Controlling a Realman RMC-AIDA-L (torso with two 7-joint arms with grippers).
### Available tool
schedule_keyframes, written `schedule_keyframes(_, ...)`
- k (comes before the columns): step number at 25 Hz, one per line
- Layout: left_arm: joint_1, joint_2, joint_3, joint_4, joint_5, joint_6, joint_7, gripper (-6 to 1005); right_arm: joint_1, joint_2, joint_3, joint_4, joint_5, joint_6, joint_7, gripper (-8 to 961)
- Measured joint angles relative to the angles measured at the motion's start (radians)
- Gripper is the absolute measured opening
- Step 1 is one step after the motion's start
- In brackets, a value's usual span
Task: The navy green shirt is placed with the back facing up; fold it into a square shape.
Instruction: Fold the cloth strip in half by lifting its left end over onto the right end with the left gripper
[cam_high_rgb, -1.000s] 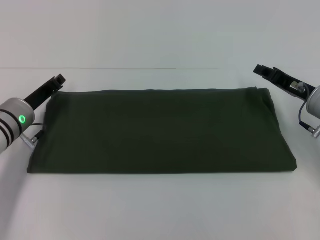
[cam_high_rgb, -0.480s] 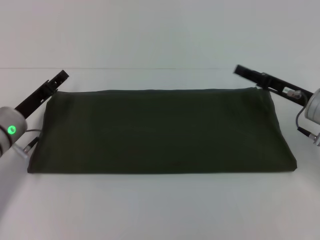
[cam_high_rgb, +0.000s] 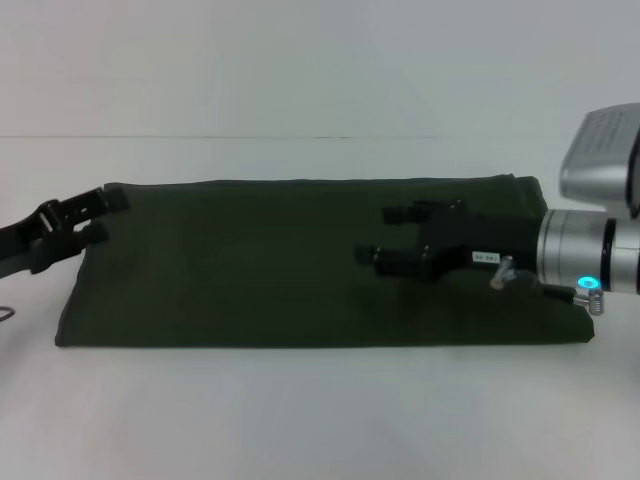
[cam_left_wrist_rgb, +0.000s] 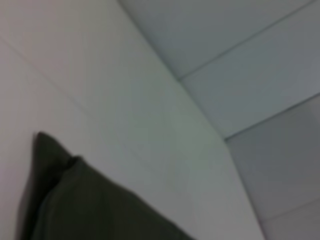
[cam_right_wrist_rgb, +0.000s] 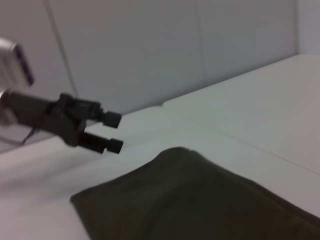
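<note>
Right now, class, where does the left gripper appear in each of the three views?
Head view: left gripper open at the left edge, at the navy green shirt.
Left wrist view: not in it; only a shirt corner.
Right wrist view: upper left, beyond the shirt.
Shared landmark: the shirt.

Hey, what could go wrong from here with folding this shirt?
The right gripper is open above the shirt, well in from its right edge, so it may pinch only the top layer. The left gripper sits open at the left edge; an uneven pull could skew the fold.
</note>
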Motion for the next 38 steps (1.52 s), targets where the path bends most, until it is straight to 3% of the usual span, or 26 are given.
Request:
schedule_keyframes(7,-0.004,0.034,-0.040,0.100,0.181,0.074,-0.107,809,0.008,0.003,-0.082,-0.013,0.000,0.003,-0.083,789)
schedule_keyframes(13,-0.015,0.038,-0.053,0.114,0.265,0.008,-0.116,853,0.006,0.004,-0.095,-0.013,0.000,0.009,-0.091,789)
schedule_keyframes(18,-0.031,0.030,-0.048,0.097,0.324,-0.081,-0.120,874,0.003,0.005,-0.098,-0.008,0.000,0.015,-0.094,789)
schedule_keyframes(31,-0.052,0.004,0.009,0.064,0.329,-0.230,-0.111,873,0.007,0.009,-0.105,-0.002,0.000,0.031,-0.095,789)
schedule_keyframes(38,-0.055,-0.001,0.012,0.062,0.330,-0.251,-0.109,874,0.006,0.010,-0.109,-0.001,0.002,0.037,-0.095,789)
